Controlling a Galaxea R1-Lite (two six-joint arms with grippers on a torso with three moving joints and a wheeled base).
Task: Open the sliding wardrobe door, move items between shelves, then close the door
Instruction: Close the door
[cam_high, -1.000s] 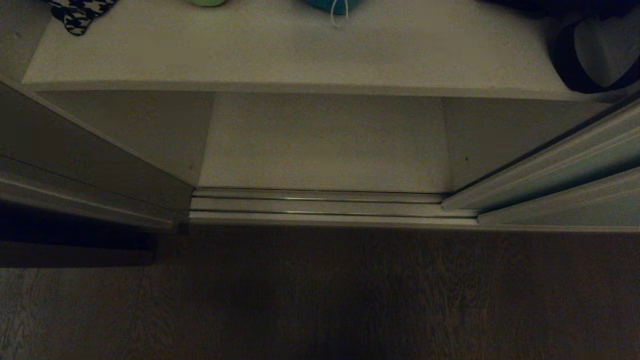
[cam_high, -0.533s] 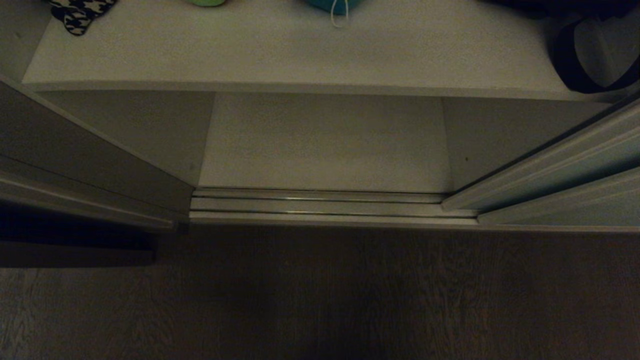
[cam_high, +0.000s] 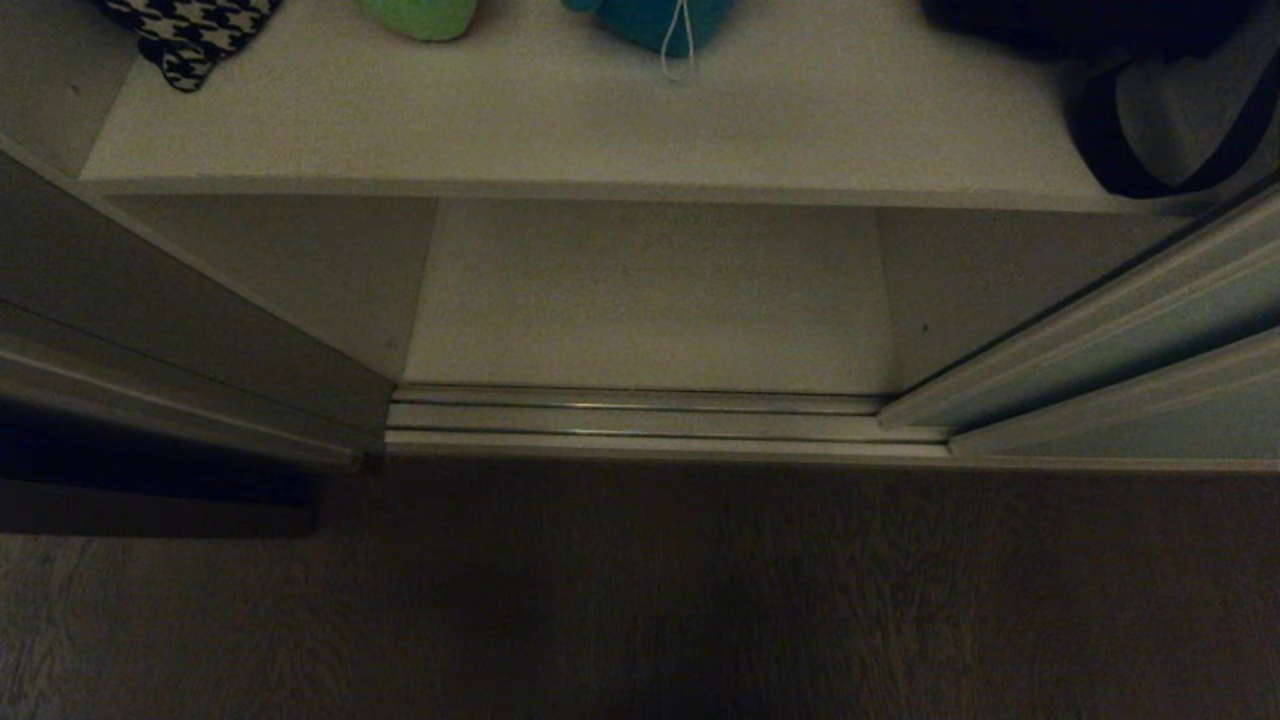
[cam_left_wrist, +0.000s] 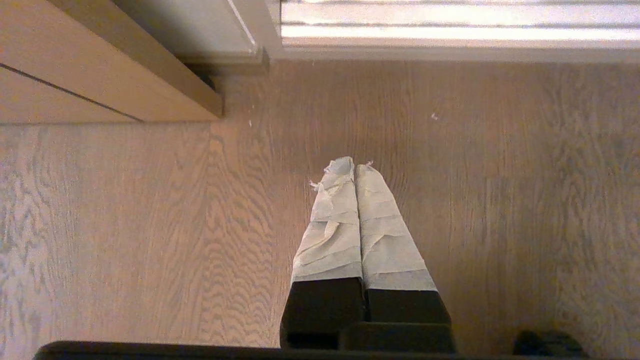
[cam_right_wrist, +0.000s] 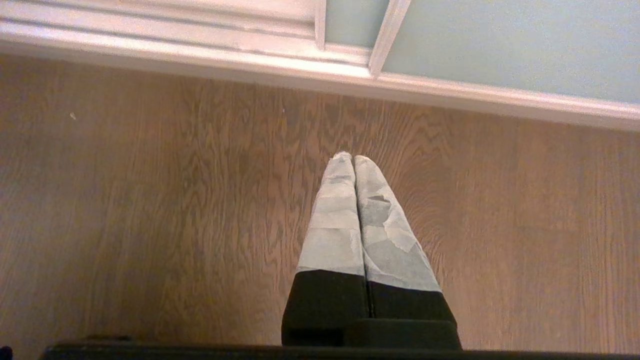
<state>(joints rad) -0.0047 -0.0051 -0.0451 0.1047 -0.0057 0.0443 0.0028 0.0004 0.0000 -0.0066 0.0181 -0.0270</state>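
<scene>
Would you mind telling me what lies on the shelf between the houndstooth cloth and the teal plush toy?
In the head view, a green item sits between the houndstooth cloth and the teal plush toy, on the shelf; its top is cut off.

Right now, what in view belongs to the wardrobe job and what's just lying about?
Job:
- sliding wardrobe door, slid aside
- shelf
- teal plush toy on that shelf

Lying about:
- houndstooth cloth
- green item
- dark bag strap
- wood floor
</scene>
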